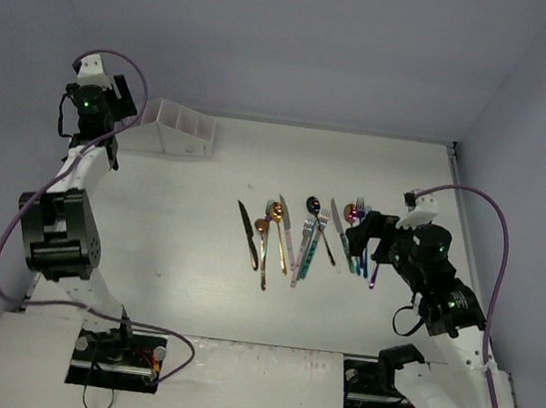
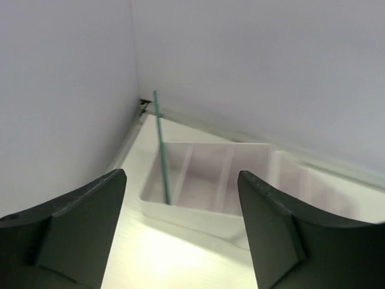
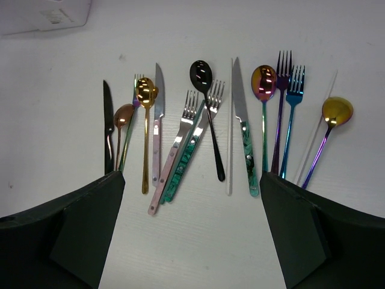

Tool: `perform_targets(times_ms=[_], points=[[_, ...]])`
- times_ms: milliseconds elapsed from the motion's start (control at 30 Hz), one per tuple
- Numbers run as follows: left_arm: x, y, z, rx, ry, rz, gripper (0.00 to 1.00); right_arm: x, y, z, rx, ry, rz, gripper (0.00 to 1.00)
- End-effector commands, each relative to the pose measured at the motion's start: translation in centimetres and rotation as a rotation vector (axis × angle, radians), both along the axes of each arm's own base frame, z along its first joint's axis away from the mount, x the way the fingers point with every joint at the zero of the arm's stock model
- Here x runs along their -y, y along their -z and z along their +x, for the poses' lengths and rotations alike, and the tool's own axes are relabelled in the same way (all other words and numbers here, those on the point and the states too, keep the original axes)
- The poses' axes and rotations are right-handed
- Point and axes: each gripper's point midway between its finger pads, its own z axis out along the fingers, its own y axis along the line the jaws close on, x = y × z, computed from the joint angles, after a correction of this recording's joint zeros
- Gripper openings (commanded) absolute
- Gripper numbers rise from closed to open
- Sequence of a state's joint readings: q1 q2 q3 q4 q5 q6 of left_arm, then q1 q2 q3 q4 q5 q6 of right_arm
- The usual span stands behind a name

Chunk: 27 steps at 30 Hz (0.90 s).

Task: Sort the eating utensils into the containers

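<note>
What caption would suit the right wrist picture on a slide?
Open right tool poised above a row of colourful forks, spoons and knives on a white table.

The black spoon (image 3: 201,75) is glossy metal with bright highlights. Left of it, the gold spoon (image 3: 145,91) shines like a mirror; right of it, the purple-pink spoon (image 3: 263,81) has an iridescent polish. The table (image 3: 198,241) beneath looks matt white and faintly grained. The white rack (image 2: 210,180) looks like smooth, matt plastic.

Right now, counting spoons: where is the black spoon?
In the right wrist view, the black spoon lies mid-row, between a fork and the green-handled knife.
</note>
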<state>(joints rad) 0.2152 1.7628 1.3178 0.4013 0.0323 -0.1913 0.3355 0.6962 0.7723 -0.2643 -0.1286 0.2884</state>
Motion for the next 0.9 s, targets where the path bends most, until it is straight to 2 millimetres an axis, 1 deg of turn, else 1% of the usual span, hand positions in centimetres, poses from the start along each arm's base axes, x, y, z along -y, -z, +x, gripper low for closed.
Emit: perform_targets(times_ms=[0,67,100,133,167,200,233,267,333,367,433,467,533,633,767,867], points=[[5.4,-8.9,-6.0,0.133,0.006,-0.153,0.74,0.7,1.1,2.8,-0.06,0.143,0.013,0.91],[7.8,-8.8,-8.9,0.107,0.028,-0.247,0.75,0.5,2.6,3.5,-0.119,0.156,0.003,0.87],[8.8,-8.2,-10.1,0.077,0.038,-0.28,0.75,0.3,3.3,3.7,-0.146,0.16,-0.003,0.86],[9.8,-7.1,-11.1,0.022,0.047,-0.299,0.76,0.2,4.1,4.0,-0.175,0.163,-0.01,0.85],[11.0,-6.4,-13.2,-0.029,0.058,-0.335,0.76,0.1,5.2,4.3,-0.212,0.167,-0.023,0.82],[12.0,-5.3,-14.5,-0.083,0.082,-0.347,0.77,0.4,6.5,4.9,-0.247,0.191,-0.055,0.81],[12.6,-4.4,-15.8,-0.131,0.098,-0.361,0.77,0.6,7.0,5.3,-0.26,0.208,-0.077,0.8],[13.0,-3.6,-17.0,-0.173,0.112,-0.375,0.77,0.8,7.1,5.6,-0.26,0.219,-0.092,0.79],[14.1,-1.5,-19.3,-0.259,0.16,-0.388,0.77,0.9,8.0,6.4,-0.277,0.225,-0.124,0.74],[14.3,-0.8,-20.5,-0.3,0.175,-0.38,0.77,0.9,7.9,6.9,-0.269,0.224,-0.134,0.72],[14.9,0.5,-22.5,-0.38,0.211,-0.365,0.77,0.9,8.9,7.6,-0.291,0.23,-0.159,0.63],[14.8,0.5,-23.4,-0.392,0.224,-0.334,0.77,0.8,9.3,7.9,-0.298,0.227,-0.169,0.59],[14.3,1.2,-24.8,-0.415,0.211,-0.299,0.77,0.4,10.3,8.6,-0.321,0.211,-0.181,0.49],[13.3,2.5,-26.4,-0.416,0.18,-0.25,0.77,0.0,11.5,9.3,-0.341,0.184,-0.202,0.41],[13.6,3.2,-26.9,-0.383,0.204,-0.244,0.77,-0.5,14.0,9.5,-0.4,0.149,-0.233,0.34],[14.0,4.3,-27.0,-0.37,0.221,-0.26,0.77,-0.9,15.4,9.6,-0.431,0.124,-0.247,0.29]])
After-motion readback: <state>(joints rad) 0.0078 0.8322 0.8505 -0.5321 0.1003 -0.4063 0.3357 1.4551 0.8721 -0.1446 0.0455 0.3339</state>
